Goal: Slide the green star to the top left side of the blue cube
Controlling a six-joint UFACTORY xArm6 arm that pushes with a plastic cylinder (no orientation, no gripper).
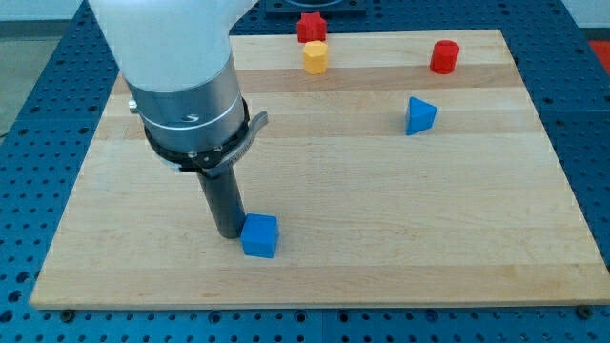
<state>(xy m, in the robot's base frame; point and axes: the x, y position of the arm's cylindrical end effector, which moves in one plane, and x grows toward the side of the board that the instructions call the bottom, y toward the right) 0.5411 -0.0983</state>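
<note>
The blue cube lies on the wooden board near the view's bottom, left of centre. My tip stands on the board just left of the blue cube, touching or nearly touching its left side. No green star shows in this view. The arm's wide white and grey body covers the board's upper left part, and I cannot tell what lies behind it.
A blue triangular block lies at the right of centre. A red cylinder sits near the top right edge. A yellow block and a red block sit at the top centre edge.
</note>
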